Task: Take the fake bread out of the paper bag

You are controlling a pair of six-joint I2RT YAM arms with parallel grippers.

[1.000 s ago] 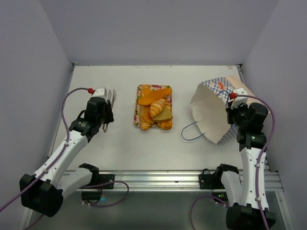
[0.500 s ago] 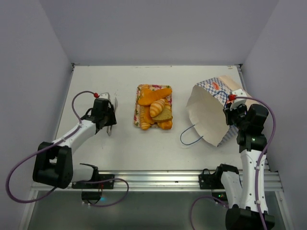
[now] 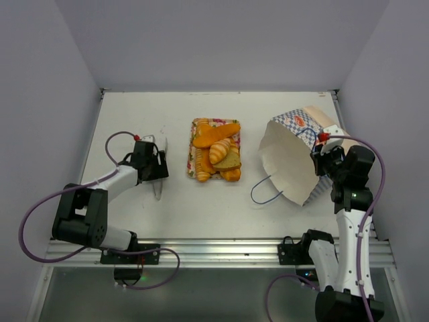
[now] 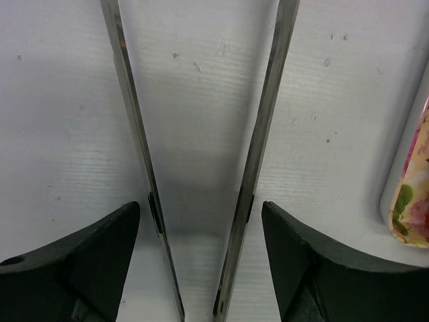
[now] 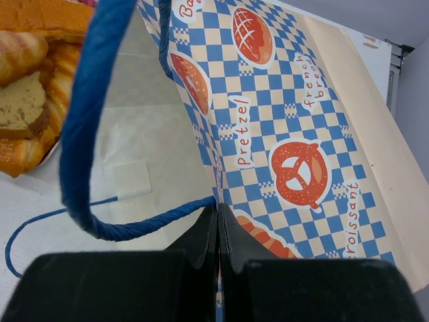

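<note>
The fake bread (image 3: 216, 149), a long loaf, croissants and a brown-crusted slice, lies piled on the pink-flowered tray (image 3: 192, 155) at mid-table; it also shows in the right wrist view (image 5: 23, 80). The paper bag (image 3: 291, 157) lies on its side at the right with its mouth facing left, and what shows of its inside is bare paper. My right gripper (image 3: 322, 149) is shut on the bag's checkered rim (image 5: 288, 121), its fingertips (image 5: 218, 211) pinched together. My left gripper (image 3: 159, 168) is open low over the table, its black fingers (image 4: 100, 248) straddling metal tongs (image 4: 261, 134) without touching them.
One blue cord handle (image 3: 265, 191) of the bag trails on the table towards the tray; the other loops in front of the right wrist camera (image 5: 87, 134). The tray's flowered edge (image 4: 410, 201) lies just right of the left gripper. Grey walls close in on both sides.
The left arm folded back and its gripper came down and nearer, now over the tongs by the tray. The right gripper moved the bag's rim slightly to the left.
</note>
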